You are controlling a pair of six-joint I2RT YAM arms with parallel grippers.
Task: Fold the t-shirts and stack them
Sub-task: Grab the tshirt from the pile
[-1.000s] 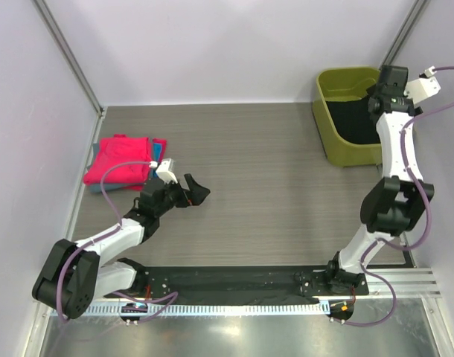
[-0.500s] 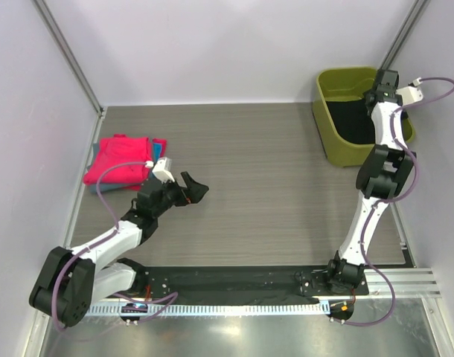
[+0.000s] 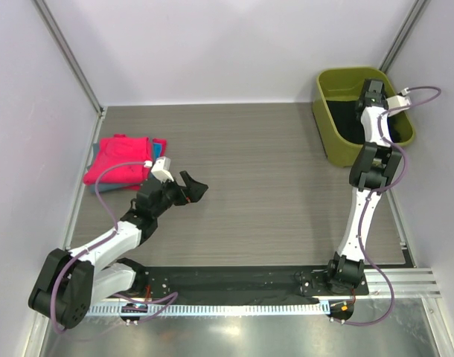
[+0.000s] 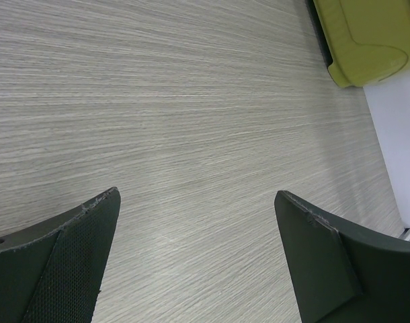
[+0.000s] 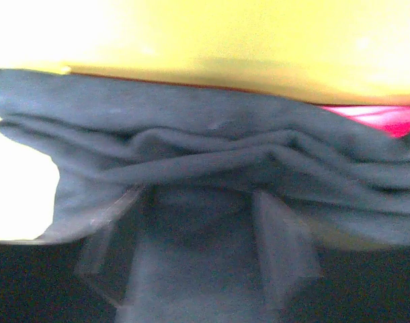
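- Black tee (image 5: 212, 161) looked soft, light, floppy; best pinched at a bunched ridge, not flat cloth
- It lay in the tub (image 3: 330, 82) at the table's (image 3: 272, 171) far-right corner; a ridge sat btwn the right gripper (image 5: 195, 256) fingers
- R jaws apart; gripping or not, couldn't tell; left gripper (image 4: 198, 256) released, empty

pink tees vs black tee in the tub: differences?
The pink t-shirts lie folded and stacked on the table, left; the black t-shirt is bunched in the olive tub, right. The right gripper is at the black t-shirt; no gripper touches the pink t-shirts. Both plain cloth.
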